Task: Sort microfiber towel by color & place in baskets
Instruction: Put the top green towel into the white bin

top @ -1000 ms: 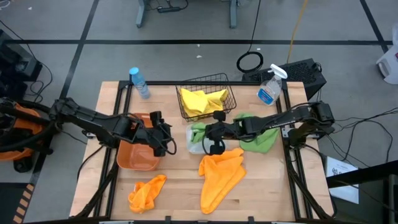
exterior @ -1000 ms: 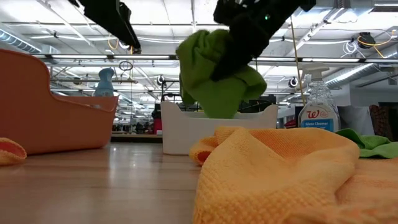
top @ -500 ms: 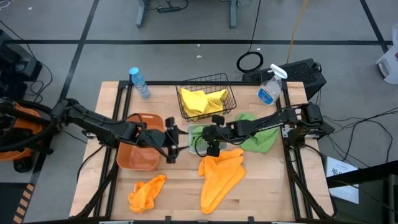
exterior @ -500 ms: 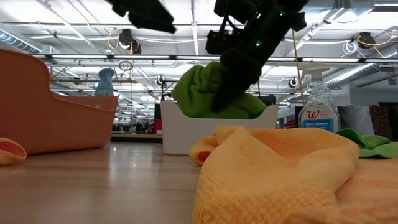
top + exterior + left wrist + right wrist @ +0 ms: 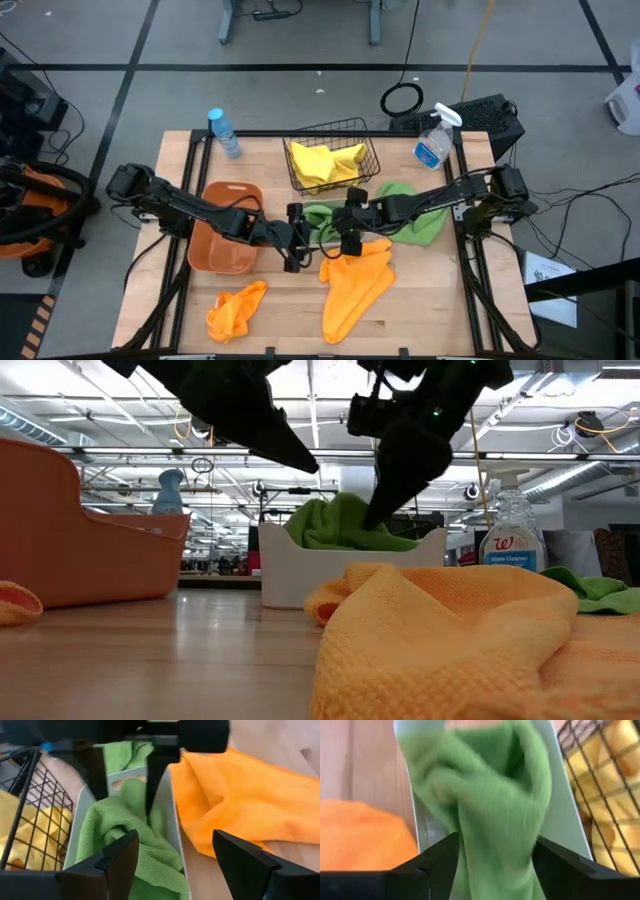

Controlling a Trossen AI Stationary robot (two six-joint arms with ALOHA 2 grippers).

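A green towel (image 5: 322, 214) lies bunched in the white bin (image 5: 330, 575), its top above the rim. My right gripper (image 5: 347, 238) hangs open over it, pointing down, a finger on either side of the towel's raised fold (image 5: 495, 810). My left gripper (image 5: 293, 246) hovers open beside the bin's left end, touching nothing. A second green towel (image 5: 418, 218) lies on the table to the right. A big orange towel (image 5: 355, 282) and a small one (image 5: 237, 308) lie near the front. The orange tub (image 5: 225, 248) stands left; the black wire basket (image 5: 332, 158) holds yellow towels. My right gripper stands open above the green towel in the white bin, fingers pointing down. One fingertip (image 5: 148, 805) reaches the towel's top fold (image 5: 131, 795); I cannot tell whether it touches. The towel rests in the bin, not lifted.
A spray bottle (image 5: 433, 140) stands at the back right and a water bottle (image 5: 223, 131) at the back left. Both arms meet close together over the bin. Bare wood (image 5: 290, 300) shows between the two orange towels.
My right gripper has come down over the white bin with the green towel, opened and let go; the towel, hanging above the bin before, now lies in it. My left gripper has moved toward the table's right, from the orange tub to the bin.
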